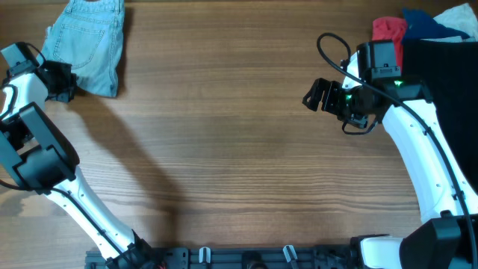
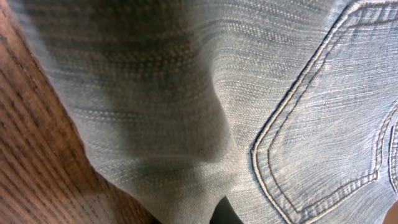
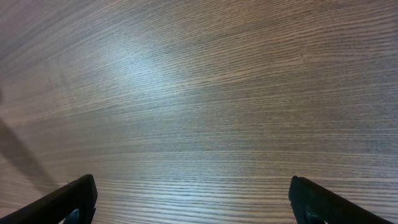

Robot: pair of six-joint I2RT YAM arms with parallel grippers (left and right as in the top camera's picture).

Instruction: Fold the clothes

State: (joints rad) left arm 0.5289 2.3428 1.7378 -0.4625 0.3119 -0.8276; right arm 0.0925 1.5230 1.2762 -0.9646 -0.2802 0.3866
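The light-blue denim shorts [image 1: 88, 41] lie folded at the far left corner of the table, partly cut off by the top edge. My left gripper [image 1: 66, 82] is at their lower left edge. In the left wrist view the denim [image 2: 186, 93] fills the frame, with a stitched back pocket [image 2: 329, 124] at the right. Cloth drapes over the jaws, and only one dark fingertip [image 2: 224, 213] shows, so the gripper looks shut on the shorts. My right gripper [image 1: 315, 95] is open and empty over bare wood at the right, its fingers wide apart in the right wrist view [image 3: 193, 202].
A pile of other garments sits at the far right: a red cloth [image 1: 388, 28], a black cloth [image 1: 448, 67], and blue and white pieces behind them. A black cable [image 1: 328, 46] loops from the right arm.
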